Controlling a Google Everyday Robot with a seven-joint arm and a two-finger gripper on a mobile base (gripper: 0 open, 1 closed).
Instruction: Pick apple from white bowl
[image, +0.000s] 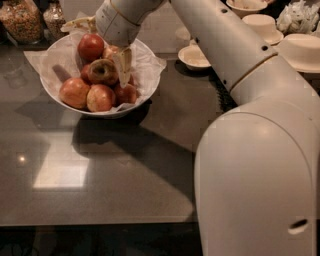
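Observation:
The white bowl (148, 94), lined with crinkled white paper, stands at the back left of the dark table (125, 170). The yellow-green apple with a red blush (101, 71) sits on top of several deeper red apples (90, 47) in the bowl. My gripper (116, 70) reaches down into the bowl from above and is open beside the pale apple. One finger (123, 66) shows against the apple's right side; the other reaches left above the top red apple. The apple still rests among the others.
My white arm and body (260, 150) fill the right side. A small white bowl (194, 56) stands right of the big bowl. Beige bowls (302, 50) are at the back right, glass jars (21, 20) at the back left.

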